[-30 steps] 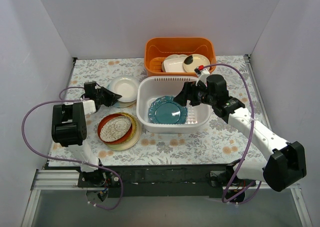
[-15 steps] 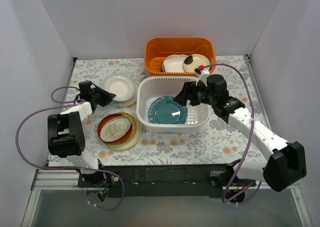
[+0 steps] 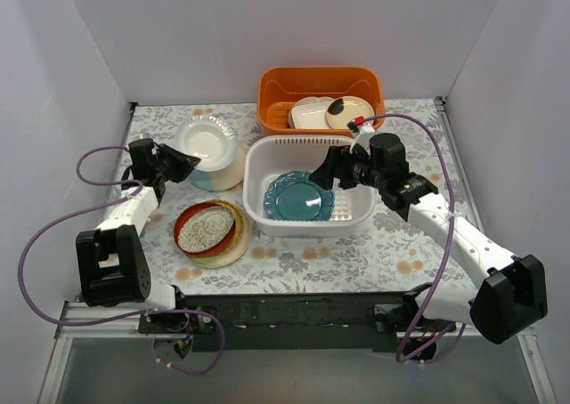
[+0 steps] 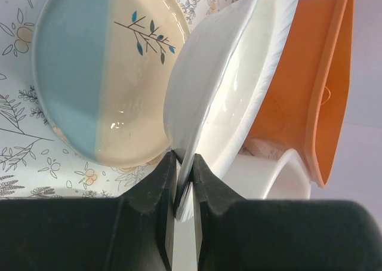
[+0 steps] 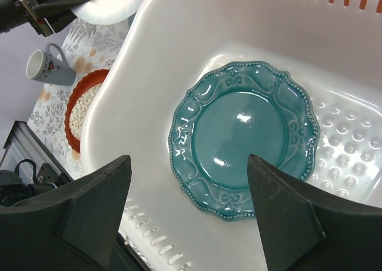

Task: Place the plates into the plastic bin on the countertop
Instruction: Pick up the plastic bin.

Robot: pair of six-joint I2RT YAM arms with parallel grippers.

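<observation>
Left pincer (image 4: 184,163) clamped edge-on on the rim of the white plate (image 4: 233,86), tilting it clear of the cream-and-light-blue plate (image 4: 101,74). Right pincer (image 5: 188,169) gapes over the plastic bin (image 5: 149,74); teal plate (image 5: 242,136) lies flat inside.

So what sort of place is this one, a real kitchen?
Probably a lab test booth dressed as a kitchen counter: plain pale wall panels box in a floral-cloth countertop, a black mounting rail runs along its near edge, and stacked plates sit beside a white plastic bin.
</observation>
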